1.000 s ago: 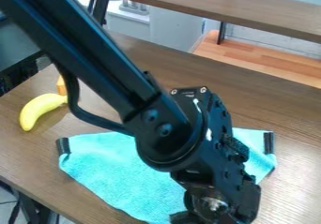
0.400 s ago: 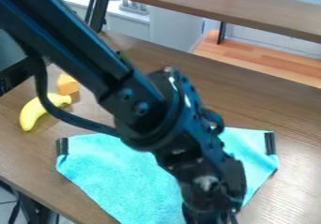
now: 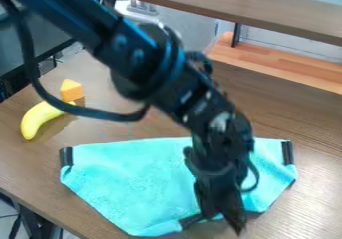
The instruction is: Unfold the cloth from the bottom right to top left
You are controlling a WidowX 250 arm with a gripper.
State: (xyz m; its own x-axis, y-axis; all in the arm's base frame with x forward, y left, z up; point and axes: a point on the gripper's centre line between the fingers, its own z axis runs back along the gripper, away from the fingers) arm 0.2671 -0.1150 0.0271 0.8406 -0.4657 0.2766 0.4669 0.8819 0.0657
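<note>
The black gripper (image 3: 224,209) hangs over the cloth's near edge, right of the middle, pointing down. Beneath and around it lies the turquoise cloth (image 3: 133,178), with a long straight edge at the back and a narrower near side. Black patches mark its back left and right corners. Another dark strip crosses the near edge just left of the gripper. The arm covers part of the cloth's right half, and whether the gripper holds any fabric cannot be made out.
A yellow banana (image 3: 40,119) and an orange wedge (image 3: 71,90) lie on the brown table (image 3: 294,113), left of the arm and behind the cloth's left corner. A raised brown shelf (image 3: 240,5) spans the back. The table's front edge runs close to the cloth's lower left.
The arm's upper part has swung left and back, and its gripper stands more upright. The cloth's near edge now shows higher in view, while its back corners have hardly moved.
</note>
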